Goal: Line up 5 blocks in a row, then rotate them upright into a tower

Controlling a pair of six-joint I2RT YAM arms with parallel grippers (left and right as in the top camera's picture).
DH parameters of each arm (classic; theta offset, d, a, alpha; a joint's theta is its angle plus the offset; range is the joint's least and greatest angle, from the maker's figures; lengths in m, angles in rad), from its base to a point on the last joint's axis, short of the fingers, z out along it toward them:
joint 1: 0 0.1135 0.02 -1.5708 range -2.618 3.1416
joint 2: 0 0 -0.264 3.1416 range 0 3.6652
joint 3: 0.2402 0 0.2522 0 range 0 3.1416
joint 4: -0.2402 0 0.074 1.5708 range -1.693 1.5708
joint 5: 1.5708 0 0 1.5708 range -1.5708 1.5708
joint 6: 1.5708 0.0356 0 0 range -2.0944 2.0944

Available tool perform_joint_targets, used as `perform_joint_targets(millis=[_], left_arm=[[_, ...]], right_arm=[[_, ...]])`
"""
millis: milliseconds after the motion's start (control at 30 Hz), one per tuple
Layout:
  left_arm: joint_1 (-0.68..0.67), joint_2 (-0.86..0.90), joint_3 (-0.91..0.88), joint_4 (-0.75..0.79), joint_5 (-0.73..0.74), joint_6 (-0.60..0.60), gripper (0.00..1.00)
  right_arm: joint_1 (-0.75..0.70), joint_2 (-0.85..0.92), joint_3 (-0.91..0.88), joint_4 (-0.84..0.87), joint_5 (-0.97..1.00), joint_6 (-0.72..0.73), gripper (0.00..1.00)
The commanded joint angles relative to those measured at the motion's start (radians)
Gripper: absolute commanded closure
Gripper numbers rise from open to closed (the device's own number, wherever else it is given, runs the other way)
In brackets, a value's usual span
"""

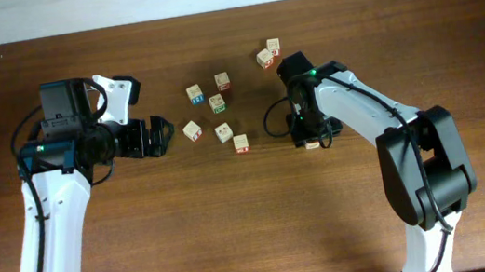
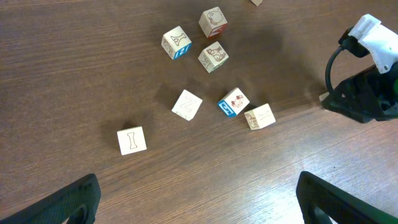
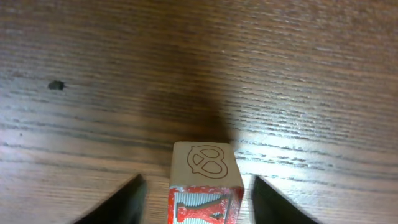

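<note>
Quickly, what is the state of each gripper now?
Left gripper: open, holding nothing.
Right gripper: open, its fingers on either side of the alphabet block, not touching it.

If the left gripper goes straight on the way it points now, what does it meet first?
Probably the nearest block, marked I, which lies ahead of the open left gripper. Its height over the table is unclear, so it may pass above.

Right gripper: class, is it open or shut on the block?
Open: the right gripper has its fingers clear of the block, table showing on both sides.
</note>
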State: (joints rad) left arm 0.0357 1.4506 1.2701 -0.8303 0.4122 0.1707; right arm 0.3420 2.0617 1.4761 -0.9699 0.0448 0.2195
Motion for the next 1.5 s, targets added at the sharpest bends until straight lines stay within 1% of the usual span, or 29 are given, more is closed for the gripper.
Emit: perform_joint_targets(millis=[0,100,167,300,467,533,700,800,867,1067,1200,1300,1467], left_arm=[[-0.003,0.003,0.023,-0.001,0.018,-0.009,0.01],[-0.003,0.003,0.023,-0.001,0.017,-0.009,0.01],[-0.003,0.003,0.023,-0.001,0.017,-0.009,0.01],[-0.003,0.003,0.023,-0.001,0.017,-0.009,0.01],[-0.003,0.003,0.023,-0.001,0.018,-0.009,0.01],[-0.003,0.003,0.023,-0.001,0.017,-0.009,0.01],[-0.003,0.003,0.023,-0.001,0.017,-0.009,0.01],[-0.003,0.003,0.023,-0.001,0.017,-0.009,0.01],[-0.003,0.003,0.023,-0.001,0.017,-0.009,0.01],[-0.003,0.003,0.023,-0.001,0.017,-0.009,0.01],[-0.002,0.003,0.023,-0.001,0.018,-0.009,0.01],[-0.002,0.003,0.023,-0.001,0.017,-0.009,0.01],[-0.002,0.003,0.023,-0.001,0.017,-0.009,0.01]], right_arm=[[0.005,0.007,0.091,-0.043,0.010,-0.007,0.30],[0.006,0.007,0.194,-0.099,0.001,-0.006,0.26],[0.014,0.007,0.249,-0.114,-0.069,-0.006,0.26],[0.061,0.010,0.264,-0.058,-0.195,0.009,0.26],[0.159,0.054,0.262,0.035,-0.154,0.210,0.26],[0.185,0.074,0.262,0.060,-0.127,0.246,0.26],[0.209,0.129,0.262,0.105,-0.133,0.244,0.26],[0.215,0.153,0.262,0.132,-0.193,0.196,0.26],[0.219,0.158,0.262,0.133,-0.192,0.187,0.27],[0.230,0.174,0.261,0.121,-0.192,0.187,0.38],[0.234,0.176,0.261,0.106,-0.180,0.222,0.49],[0.234,0.177,0.261,0.092,-0.165,0.245,0.52],[0.232,0.177,0.261,0.067,-0.156,0.272,0.62]])
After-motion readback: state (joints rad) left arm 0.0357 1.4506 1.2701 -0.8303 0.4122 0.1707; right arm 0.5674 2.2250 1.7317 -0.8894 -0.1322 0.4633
